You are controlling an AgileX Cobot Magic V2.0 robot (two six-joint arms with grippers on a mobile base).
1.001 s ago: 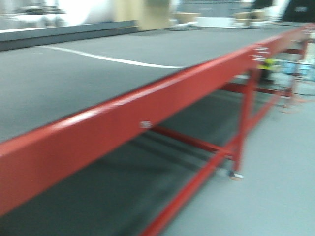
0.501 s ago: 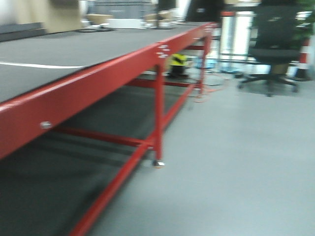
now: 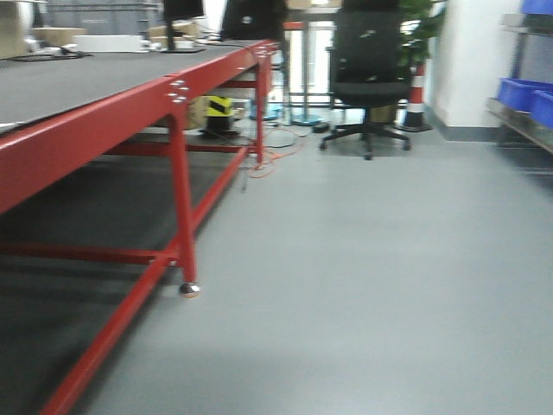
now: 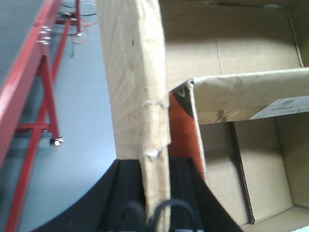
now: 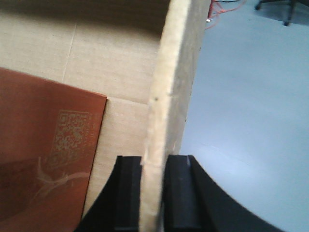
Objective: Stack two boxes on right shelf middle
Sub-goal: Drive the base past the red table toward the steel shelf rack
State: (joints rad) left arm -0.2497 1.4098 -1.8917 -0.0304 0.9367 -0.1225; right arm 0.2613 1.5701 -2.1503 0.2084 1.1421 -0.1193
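The open brown corrugated cardboard carton (image 4: 135,72) was held between the two arms. The left gripper (image 4: 157,176) had its black jaws clamped across the left wall and the right gripper (image 5: 153,186) across the right wall, each wall's edge running straight away from the jaws. The steel shelf (image 3: 518,124) carrying blue plastic bins (image 3: 521,89) stood well apart, ahead to the right, so a rightward turn seemed due.

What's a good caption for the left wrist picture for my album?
The left claw pinches the wall of an open cardboard box beside the red table.
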